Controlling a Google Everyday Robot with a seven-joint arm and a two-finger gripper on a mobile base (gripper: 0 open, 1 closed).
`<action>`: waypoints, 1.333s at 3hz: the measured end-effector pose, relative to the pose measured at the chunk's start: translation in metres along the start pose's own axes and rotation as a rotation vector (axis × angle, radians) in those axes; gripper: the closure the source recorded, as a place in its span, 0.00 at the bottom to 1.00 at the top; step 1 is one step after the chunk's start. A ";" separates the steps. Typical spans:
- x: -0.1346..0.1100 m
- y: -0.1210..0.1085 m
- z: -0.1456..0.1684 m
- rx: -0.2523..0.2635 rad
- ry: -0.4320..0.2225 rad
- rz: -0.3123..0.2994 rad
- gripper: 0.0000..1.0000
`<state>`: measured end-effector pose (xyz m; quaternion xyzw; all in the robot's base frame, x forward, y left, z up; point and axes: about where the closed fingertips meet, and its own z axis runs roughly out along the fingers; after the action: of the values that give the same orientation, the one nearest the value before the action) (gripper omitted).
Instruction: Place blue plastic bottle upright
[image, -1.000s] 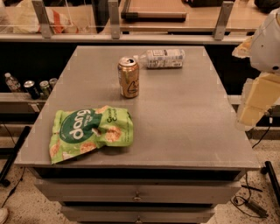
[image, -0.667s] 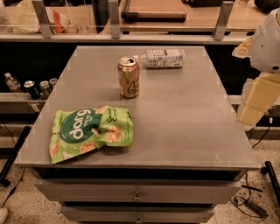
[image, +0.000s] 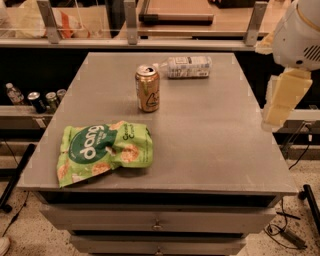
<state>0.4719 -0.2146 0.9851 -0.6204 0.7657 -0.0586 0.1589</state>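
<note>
The blue plastic bottle lies on its side at the far middle of the grey table, its white cap pointing left toward the gold can. The can stands upright just in front and to the left of it. My gripper hangs at the table's right edge, well to the right of the bottle and nearer to me. It is off the table surface and holds nothing I can see.
A green snack bag lies at the front left of the table. A shelf at the left holds dark cans and a tiny bottle. A railed counter runs behind the table. Drawers sit below the tabletop.
</note>
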 end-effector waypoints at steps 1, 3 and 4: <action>-0.004 -0.030 0.005 0.016 0.026 -0.033 0.00; -0.022 -0.112 0.048 0.049 0.078 -0.031 0.00; -0.022 -0.112 0.048 0.050 0.077 -0.031 0.00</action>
<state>0.5954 -0.2129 0.9756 -0.6254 0.7598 -0.1039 0.1439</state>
